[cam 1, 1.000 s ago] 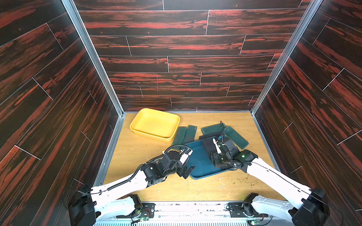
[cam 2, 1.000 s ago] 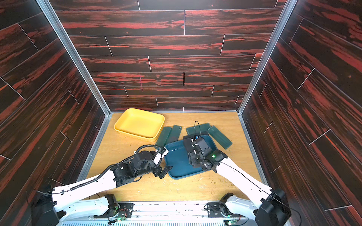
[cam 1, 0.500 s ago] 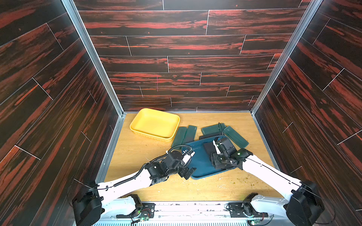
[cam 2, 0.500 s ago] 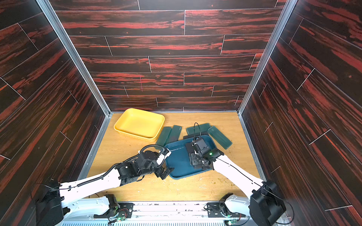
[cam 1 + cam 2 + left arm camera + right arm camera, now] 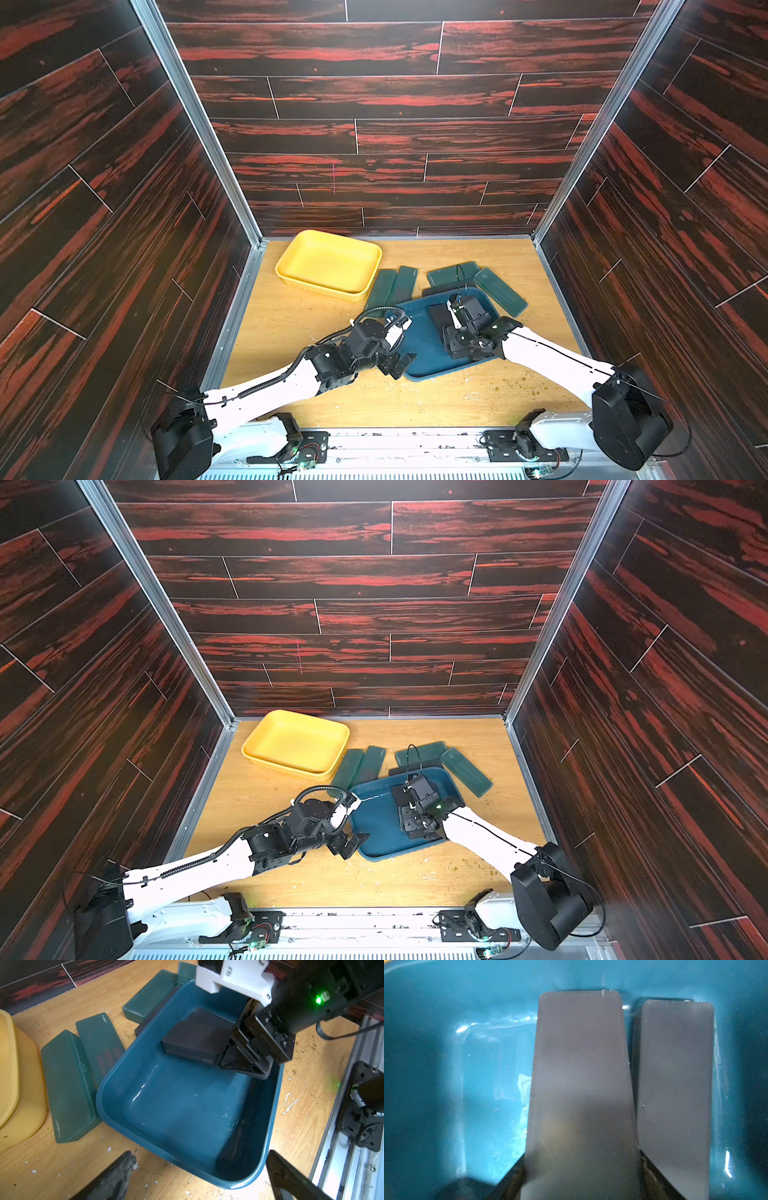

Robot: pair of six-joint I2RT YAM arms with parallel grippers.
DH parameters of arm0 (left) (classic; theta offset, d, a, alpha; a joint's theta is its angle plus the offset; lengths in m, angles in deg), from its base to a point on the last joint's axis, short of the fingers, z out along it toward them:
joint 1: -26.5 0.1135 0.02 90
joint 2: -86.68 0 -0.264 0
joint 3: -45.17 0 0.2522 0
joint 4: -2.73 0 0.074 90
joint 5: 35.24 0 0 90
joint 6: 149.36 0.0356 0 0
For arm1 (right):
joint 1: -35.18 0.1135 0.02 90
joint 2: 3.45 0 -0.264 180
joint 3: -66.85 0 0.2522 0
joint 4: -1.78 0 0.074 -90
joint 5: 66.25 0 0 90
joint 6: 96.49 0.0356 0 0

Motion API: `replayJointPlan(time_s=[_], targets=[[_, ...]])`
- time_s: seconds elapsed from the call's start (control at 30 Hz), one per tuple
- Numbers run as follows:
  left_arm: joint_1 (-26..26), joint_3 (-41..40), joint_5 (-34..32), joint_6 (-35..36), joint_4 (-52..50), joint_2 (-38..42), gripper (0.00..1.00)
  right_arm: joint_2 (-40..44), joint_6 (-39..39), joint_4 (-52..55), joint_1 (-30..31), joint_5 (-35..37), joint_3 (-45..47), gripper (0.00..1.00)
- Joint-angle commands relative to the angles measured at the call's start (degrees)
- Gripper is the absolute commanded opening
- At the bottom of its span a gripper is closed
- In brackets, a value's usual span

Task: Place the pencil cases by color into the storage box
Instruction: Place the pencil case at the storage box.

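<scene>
Wooden desk (image 5: pixel 291 324): blue tray (image 5: pixel 419 353) at 6 o'clock holds 2 black pencil cases (image 5: pixel 197 1039); right hand (image 5: pixel 245 1059) pinches 1; left hand (image 5: pixel 397 363) spread; 4 green cases (image 5: pixel 390 286) at 12 o'clock.

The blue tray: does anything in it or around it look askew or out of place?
Yes. A black case lies outside the blue tray, wedged partly under its far rim. In the tray, the right end effector holds a black pencil case tilted beside another. White crumbs litter the table.
</scene>
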Motion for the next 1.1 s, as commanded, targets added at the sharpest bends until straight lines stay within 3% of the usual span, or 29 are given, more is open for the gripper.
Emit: replayJointPlan(time_s=[0.0, 0.4, 0.63, 0.77, 1.07], targets=[[0.7, -0.2, -0.7, -1.6, 0.1, 1.2, 1.00, -1.3, 1.1, -6.4, -0.2, 2.0, 2.0, 0.53], [3.7, -2.1, -4.2, -11.8, 1.4, 3.3, 1.00, -6.7, 1.9, -19.7, -0.1, 4.5, 8.6, 0.55], [4.6, -1.8, -7.2, -16.2, -1.0, 4.3, 1.00, -9.4, 1.8, -18.3, 0.0, 3.6, 7.1, 0.69], [5.7, -0.3, -12.0, -22.4, -4.1, 2.6, 1.00, -10.9, 1.8, -16.9, 0.0, 1.9, 5.8, 0.78], [6.1, 3.4, -12.4, -36.6, -6.9, -4.8, 1.00, -3.0, 1.7, -15.0, 0.0, 1.5, 4.5, 0.90]])
